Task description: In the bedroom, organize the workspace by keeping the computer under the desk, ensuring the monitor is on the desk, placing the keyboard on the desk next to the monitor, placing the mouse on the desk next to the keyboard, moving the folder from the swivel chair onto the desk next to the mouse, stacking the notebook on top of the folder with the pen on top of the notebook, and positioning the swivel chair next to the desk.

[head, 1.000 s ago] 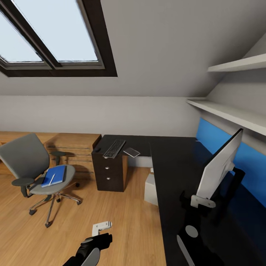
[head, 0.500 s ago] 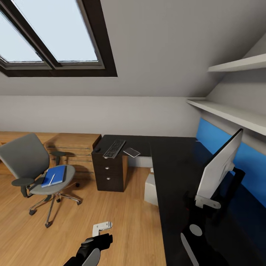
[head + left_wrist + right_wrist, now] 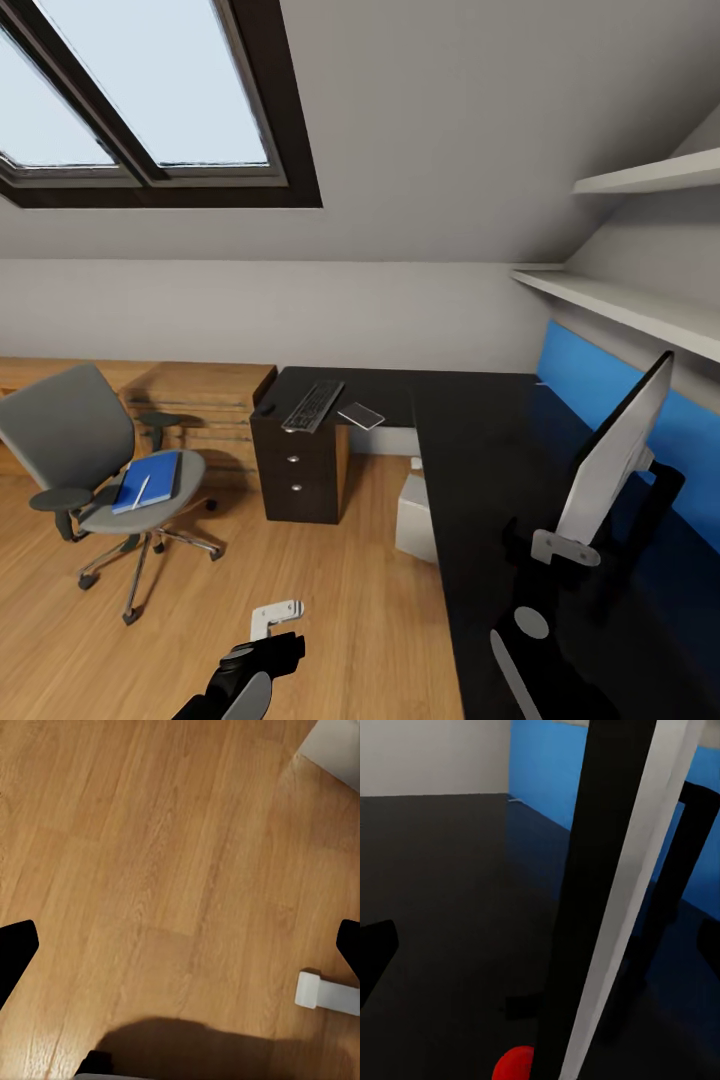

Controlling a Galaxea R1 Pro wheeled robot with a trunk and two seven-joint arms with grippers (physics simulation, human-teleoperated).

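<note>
Glossy black desk top [image 3: 480, 450] ran across my head view, with the monitor [image 3: 615, 455] standing edge-on at its right end against the blue back panel [image 3: 640, 410]; the right gripper [image 3: 560, 548] sat against the screen's lower edge, though I could not tell how its fingers stood. Since a second ago the whole picture had slid slightly, so the camera had turned while the monitor itself looked settled on the desk. The keyboard [image 3: 311, 404] lay on the far wing, well apart from the monitor, the computer [image 3: 415, 515] stood under the desk, and the blue folder [image 3: 148, 479] rested on the swivel chair [image 3: 95, 470]. My left gripper [image 3: 275, 615] hung low over the floor. From the left wrist I saw wooden floor [image 3: 165, 870] between widely spread fingertips [image 3: 15, 949], holding nothing. From the right wrist, the monitor's edge [image 3: 607, 892] rose close, its red dot [image 3: 514, 1065] beside it.
</note>
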